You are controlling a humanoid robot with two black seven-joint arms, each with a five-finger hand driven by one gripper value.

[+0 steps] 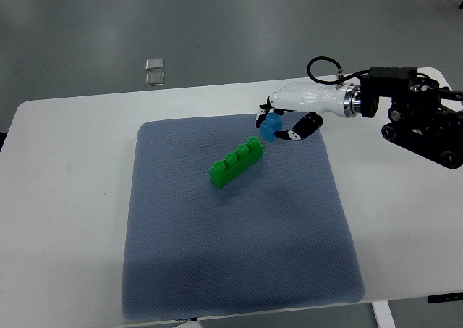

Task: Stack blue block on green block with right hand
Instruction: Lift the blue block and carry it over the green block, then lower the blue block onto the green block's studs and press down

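— Top view: where's the blue block [270, 129]?
— Pinched in the right hand [278, 125], just beside the upper-right end of the green block [236, 162].
— And green's lie?
— On the grey mat [239, 270], long axis running lower-left to upper-right; it extends down-left from the hand.

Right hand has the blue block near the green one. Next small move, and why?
Probably ease the right hand slightly left and down. The blue block it grips sits just beyond the upper-right end of the green block, apparently not seated on the studs, so it needs lining up over them before release.
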